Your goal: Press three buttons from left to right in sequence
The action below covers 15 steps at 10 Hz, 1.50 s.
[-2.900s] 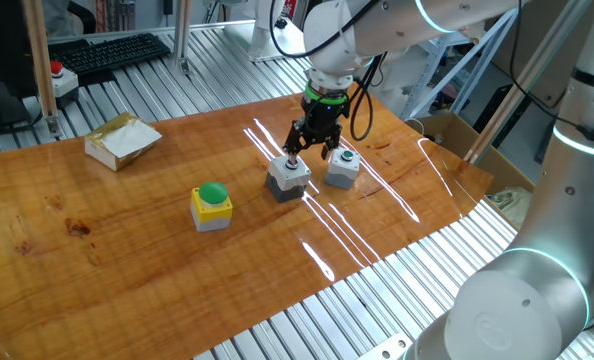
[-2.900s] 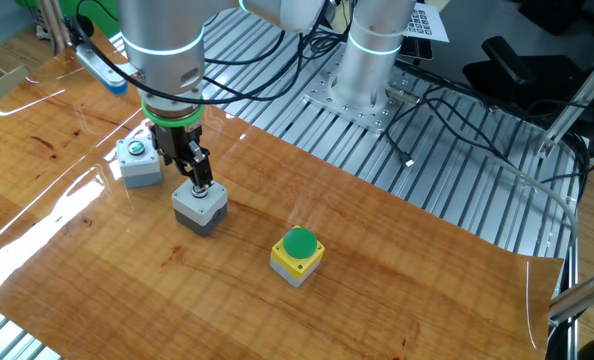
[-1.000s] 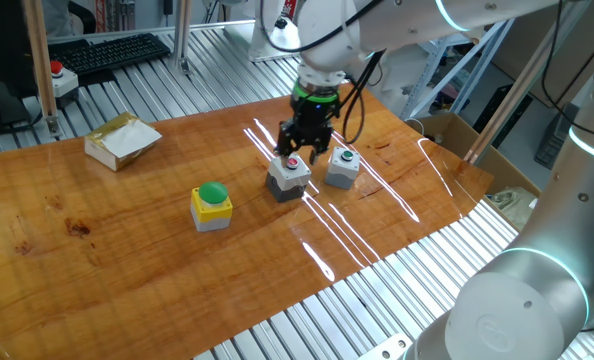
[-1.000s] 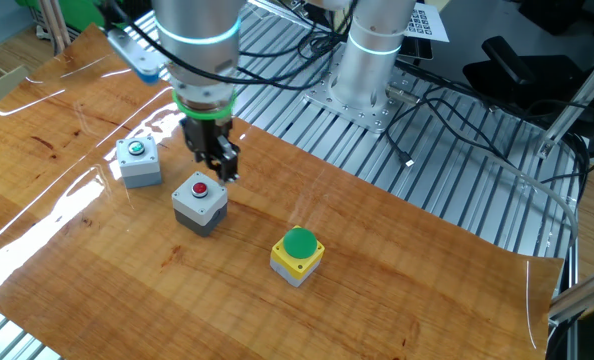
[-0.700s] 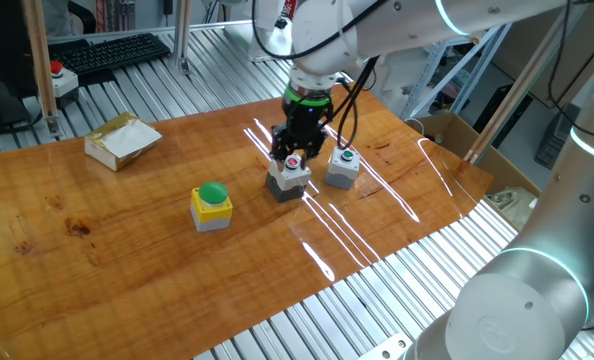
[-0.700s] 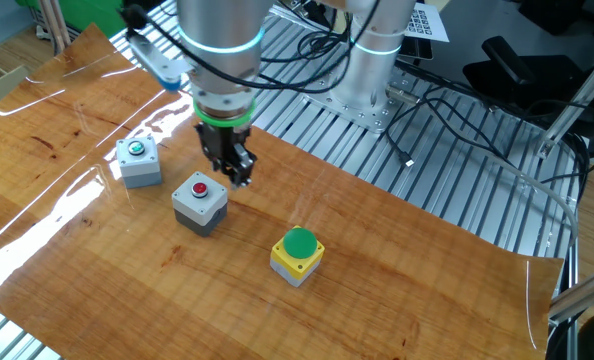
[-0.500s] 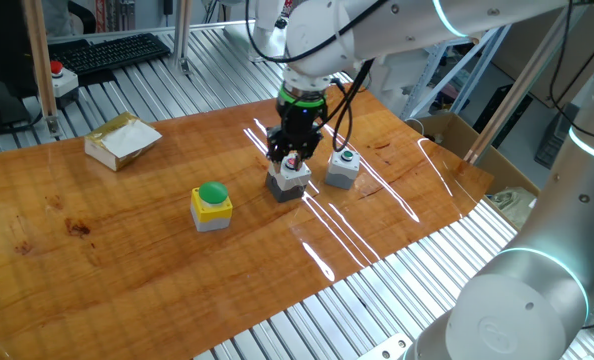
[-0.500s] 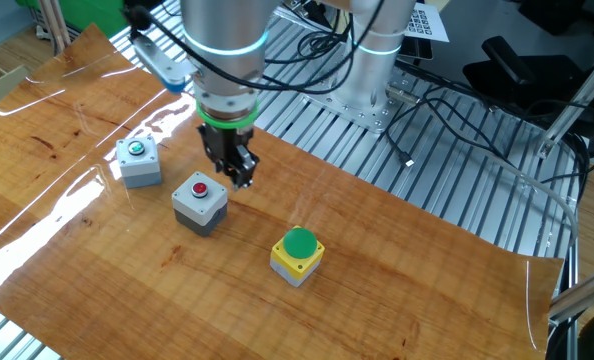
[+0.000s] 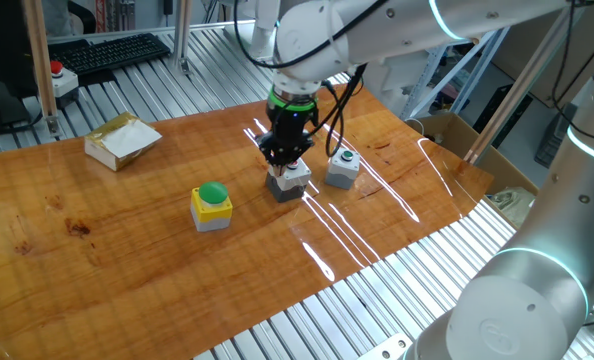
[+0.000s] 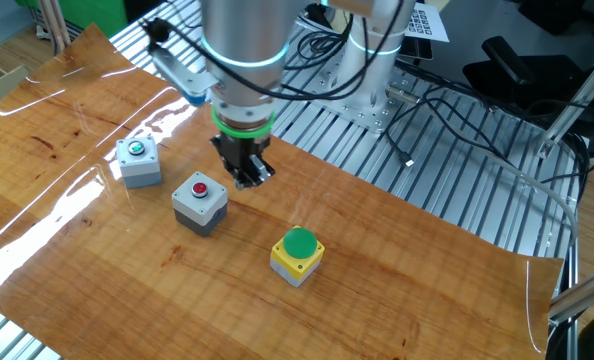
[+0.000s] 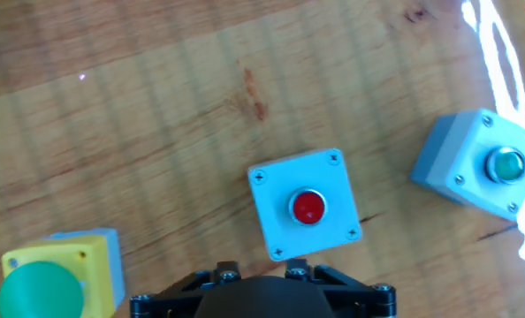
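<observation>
Now | yellow box [image 10: 296,256], green dome | grey boxes: red button [image 11: 308,207], green button [image 11: 508,165]

Table [image 9: 127,230]: warm orange-brown wood with darker grain streaks and white glare lines at the right of the frame.
Left box [image 9: 211,208]: yellow top, grey base, big green dome.
Middle box [image 10: 199,203]: grey, with a small red button in the middle of its top.
Right box [image 10: 139,162]: grey, with a small green button ringed in silver.
Gripper [image 10: 243,176]: black, with a green band above it on a silver-white arm.
Carton [image 9: 123,140]: pale yellow and white, at the upper left.
Surrounding frame [image 10: 457,200]: silver ribbed metal.
</observation>
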Each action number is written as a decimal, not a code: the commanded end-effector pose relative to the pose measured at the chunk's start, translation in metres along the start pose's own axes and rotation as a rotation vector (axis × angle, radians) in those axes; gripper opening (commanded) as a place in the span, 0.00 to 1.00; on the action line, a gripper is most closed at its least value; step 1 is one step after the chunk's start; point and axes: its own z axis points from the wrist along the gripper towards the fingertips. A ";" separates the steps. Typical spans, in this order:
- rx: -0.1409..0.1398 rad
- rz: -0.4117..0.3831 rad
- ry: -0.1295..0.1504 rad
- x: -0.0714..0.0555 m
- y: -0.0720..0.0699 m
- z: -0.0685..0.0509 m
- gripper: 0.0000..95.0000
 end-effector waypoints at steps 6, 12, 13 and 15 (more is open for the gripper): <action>0.029 -0.100 0.052 -0.004 0.000 -0.001 0.00; 0.045 -0.302 -0.003 -0.004 0.000 -0.001 0.00; 0.032 -0.296 -0.002 -0.004 0.000 -0.001 0.00; -0.006 -0.265 0.008 -0.004 0.000 -0.001 0.00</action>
